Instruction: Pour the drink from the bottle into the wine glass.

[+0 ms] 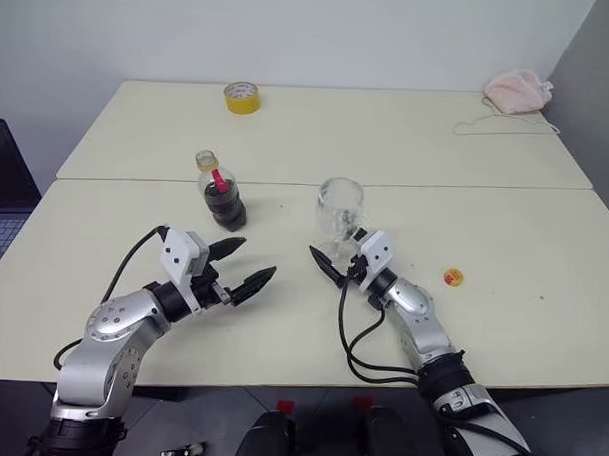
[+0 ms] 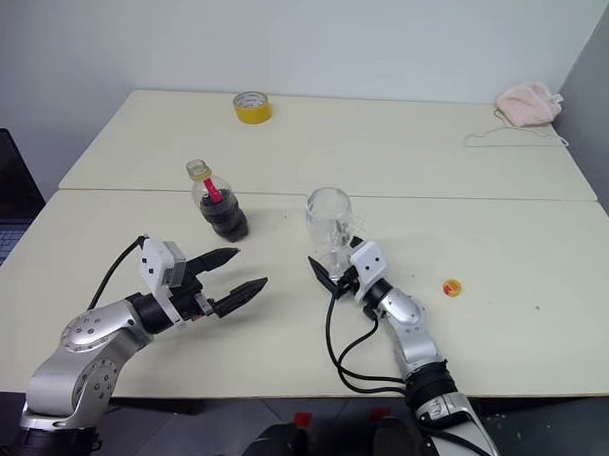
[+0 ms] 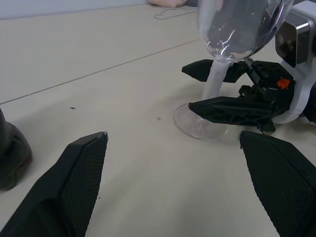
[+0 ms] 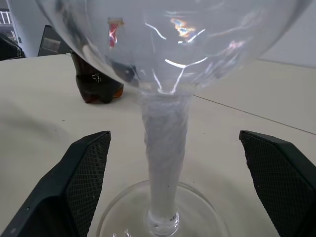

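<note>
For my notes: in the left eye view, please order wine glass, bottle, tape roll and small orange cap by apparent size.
1. Wine glass and bottle: similar, no ranking.
2. Tape roll, though it lies farther away.
3. Orange cap.

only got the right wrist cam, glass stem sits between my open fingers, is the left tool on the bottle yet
Observer: No. The left tool is open and apart from the bottle, which stands upright on the table just beyond it.
Operator: is the cap off
Observer: It looks so. A small yellow-orange piece like a cap lies on the table to the right of the right arm.
Operator: anything else near the bottle
Observer: The wine glass to its right, and a yellow tape roll, well behind it near the far edge.
</note>
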Controlling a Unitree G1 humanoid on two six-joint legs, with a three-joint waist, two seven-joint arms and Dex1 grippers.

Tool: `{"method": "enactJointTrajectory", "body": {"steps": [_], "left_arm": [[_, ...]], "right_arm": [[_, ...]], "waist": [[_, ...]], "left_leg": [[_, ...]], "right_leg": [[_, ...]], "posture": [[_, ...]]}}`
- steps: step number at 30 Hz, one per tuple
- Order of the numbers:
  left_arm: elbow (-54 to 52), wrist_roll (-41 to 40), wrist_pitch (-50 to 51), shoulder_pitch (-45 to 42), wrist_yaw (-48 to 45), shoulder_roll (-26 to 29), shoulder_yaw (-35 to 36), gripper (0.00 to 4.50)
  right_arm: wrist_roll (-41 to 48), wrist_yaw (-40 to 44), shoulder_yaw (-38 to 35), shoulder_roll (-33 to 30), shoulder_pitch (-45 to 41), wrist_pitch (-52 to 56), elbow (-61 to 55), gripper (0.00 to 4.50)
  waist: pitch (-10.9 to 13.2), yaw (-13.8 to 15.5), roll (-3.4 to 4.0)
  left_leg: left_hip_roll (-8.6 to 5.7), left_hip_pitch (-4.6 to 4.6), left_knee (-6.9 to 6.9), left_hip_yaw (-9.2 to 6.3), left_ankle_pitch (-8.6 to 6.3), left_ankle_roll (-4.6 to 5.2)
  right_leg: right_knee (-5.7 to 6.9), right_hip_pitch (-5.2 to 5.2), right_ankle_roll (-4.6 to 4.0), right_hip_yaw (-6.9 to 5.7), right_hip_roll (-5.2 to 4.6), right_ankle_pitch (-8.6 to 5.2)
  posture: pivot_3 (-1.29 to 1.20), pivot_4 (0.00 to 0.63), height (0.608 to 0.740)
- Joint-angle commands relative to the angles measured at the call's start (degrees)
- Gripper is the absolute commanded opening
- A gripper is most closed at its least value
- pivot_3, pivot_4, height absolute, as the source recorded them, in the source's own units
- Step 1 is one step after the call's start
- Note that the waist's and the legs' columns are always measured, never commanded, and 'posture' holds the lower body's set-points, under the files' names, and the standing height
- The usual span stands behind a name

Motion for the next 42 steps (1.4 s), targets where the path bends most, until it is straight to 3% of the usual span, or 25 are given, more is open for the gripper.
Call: {"method": "enactJointTrajectory", "body": {"steps": [1,15,22,26,31,35,42], "left_arm": [[-0.92,0.11,-0.56,-0.82,0.36,0.07,0.04,4.50],[-1.29,0.48,0.80,-1.14,4.14,-1.30,-0.08,4.50],[-2.03,3.91,-3.69,0.45,9.87,-4.88,0.83,4.50],[-2.52,4.96,-5.23,2.13,12.63,-7.02,0.79,4.50],[1.64,6.27,-9.32,2.08,16.01,-9.77,2.80,4.50],[5.65,8.39,-13.03,1.78,17.06,-10.31,2.92,4.50],[22.87,13.54,-20.49,-5.14,18.98,-11.04,2.33,4.50]], "right_arm": [[0.29,0.04,-0.76,-0.15,-0.23,-0.10,-2.50,4.46],[1.67,1.92,0.15,-1.56,4.85,5.87,-10.73,4.46],[5.79,8.38,1.70,-11.39,15.80,21.27,-34.58,4.46],[8.08,8.78,-1.19,-18.09,20.33,29.60,-47.30,4.46],[18.07,9.49,-6.29,-25.08,22.95,43.78,-62.51,4.46],[23.39,10.42,-8.48,-29.21,23.19,49.72,-67.71,4.46],[32.49,9.47,-10.93,-33.13,18.92,58.09,-73.63,4.46]], "waist": [[0.00,0.00,0.00],[0.00,0.02,0.00],[-0.01,0.65,0.00],[-0.01,0.92,0.01],[-0.02,1.52,-0.03],[-0.03,1.59,-0.05],[-0.03,1.73,-0.11]], "left_leg": [[0.00,0.00,0.00,0.00,0.00,0.00],[-0.01,0.00,0.00,-0.01,0.00,0.00],[-0.06,-0.04,0.05,-0.01,-0.01,0.01],[-0.03,-0.03,0.03,-0.01,-0.01,0.02],[-0.04,-0.04,0.05,-0.02,-0.02,0.03],[-0.04,0.00,0.05,-0.04,-0.03,0.05],[-0.06,0.04,0.09,-0.07,-0.04,0.08]], "right_leg": [[0.00,0.00,0.00,0.00,0.00,0.00],[0.01,0.00,0.00,0.00,0.00,0.00],[-0.02,0.03,0.00,0.02,-0.06,0.00],[-0.02,0.02,0.00,0.02,-0.03,0.00],[-0.07,0.08,0.01,0.00,-0.04,0.00],[-0.10,0.16,0.01,-0.05,-0.03,0.00],[-0.11,0.27,0.01,-0.14,-0.03,0.00]], "posture": [[0.00,0.150,0.740],[0.00,0.150,0.740],[0.00,0.150,0.740],[0.00,0.150,0.740],[0.00,0.150,0.740],[0.00,0.150,0.740],[0.00,0.150,0.740]]}}
